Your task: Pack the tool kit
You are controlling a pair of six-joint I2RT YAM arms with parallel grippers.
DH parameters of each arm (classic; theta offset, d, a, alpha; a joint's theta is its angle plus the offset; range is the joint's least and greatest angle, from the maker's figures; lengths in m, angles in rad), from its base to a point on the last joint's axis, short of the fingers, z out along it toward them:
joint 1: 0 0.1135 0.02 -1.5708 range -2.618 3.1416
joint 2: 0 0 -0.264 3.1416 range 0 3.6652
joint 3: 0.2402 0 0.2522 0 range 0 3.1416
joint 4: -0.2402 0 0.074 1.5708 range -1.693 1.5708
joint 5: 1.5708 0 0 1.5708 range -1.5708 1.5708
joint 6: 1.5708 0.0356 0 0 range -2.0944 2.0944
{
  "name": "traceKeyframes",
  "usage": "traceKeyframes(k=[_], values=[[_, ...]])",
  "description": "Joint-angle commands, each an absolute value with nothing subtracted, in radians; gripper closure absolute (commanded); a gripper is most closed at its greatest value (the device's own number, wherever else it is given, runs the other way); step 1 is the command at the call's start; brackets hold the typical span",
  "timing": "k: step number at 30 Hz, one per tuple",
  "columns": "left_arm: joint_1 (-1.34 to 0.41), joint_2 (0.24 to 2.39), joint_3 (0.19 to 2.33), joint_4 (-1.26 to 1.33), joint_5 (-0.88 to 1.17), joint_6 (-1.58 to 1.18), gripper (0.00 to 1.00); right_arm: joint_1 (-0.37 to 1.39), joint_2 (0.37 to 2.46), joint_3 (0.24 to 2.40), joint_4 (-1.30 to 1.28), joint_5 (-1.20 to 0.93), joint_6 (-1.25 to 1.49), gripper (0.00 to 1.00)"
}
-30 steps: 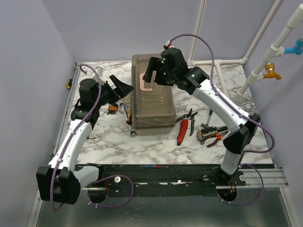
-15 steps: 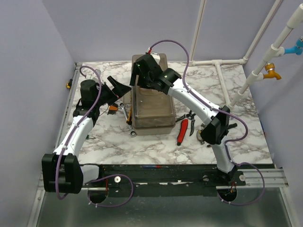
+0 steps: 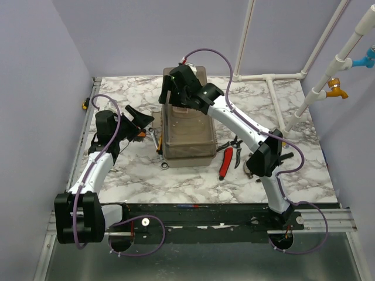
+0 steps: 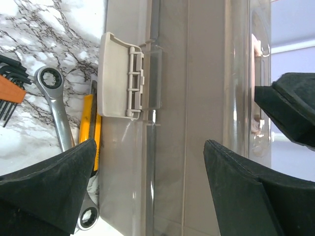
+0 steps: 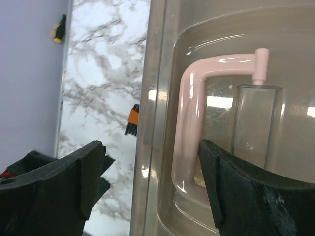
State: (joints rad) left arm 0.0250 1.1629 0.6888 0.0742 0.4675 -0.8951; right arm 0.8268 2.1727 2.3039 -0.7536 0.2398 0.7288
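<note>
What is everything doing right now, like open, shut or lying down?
toolbox: lid down, standing on the table.
pink handle: folded flat in the lid.
left gripper: open, facing the toolbox's side latch.
right gripper: open over the pink handle, holding nothing.
red pliers: lying on the table, right of the toolbox.
wrench: lying beside the toolbox.

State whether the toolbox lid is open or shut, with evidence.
Shut. The lid lies flat on the toolbox, with its pink handle resting in the lid's recess.
</note>
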Motion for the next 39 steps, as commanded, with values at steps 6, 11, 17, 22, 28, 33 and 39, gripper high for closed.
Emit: traceKeyframes(k=[6, 11, 17, 22, 28, 33, 39], values=[[0.029, 1.243, 0.736, 0.127, 0.540, -0.865, 0.10, 0.735, 2.134, 2.145, -0.462, -0.371, 0.789, 0.18], [0.007, 1.314, 0.783, 0.118, 0.585, -0.848, 0.14, 0.705, 2.144, 2.125, -0.392, -0.515, 0.844, 0.19], [0.003, 1.305, 0.798, 0.099, 0.553, -0.832, 0.15, 0.675, 2.074, 1.989, -0.217, -0.618, 0.936, 0.20], [0.003, 1.278, 0.892, 0.022, 0.492, -0.817, 0.14, 0.637, 2.007, 1.850, -0.055, -0.683, 1.027, 0.22], [0.003, 1.293, 0.992, -0.032, 0.482, -0.810, 0.15, 0.605, 1.983, 1.827, -0.011, -0.742, 1.067, 0.25], [-0.055, 1.352, 1.111, -0.120, 0.479, -0.779, 0.17, 0.586, 1.970, 1.809, 0.040, -0.757, 1.087, 0.25], [-0.084, 1.431, 1.158, -0.088, 0.524, -0.807, 0.48, 0.575, 1.961, 1.775, 0.083, -0.765, 1.110, 0.26]])
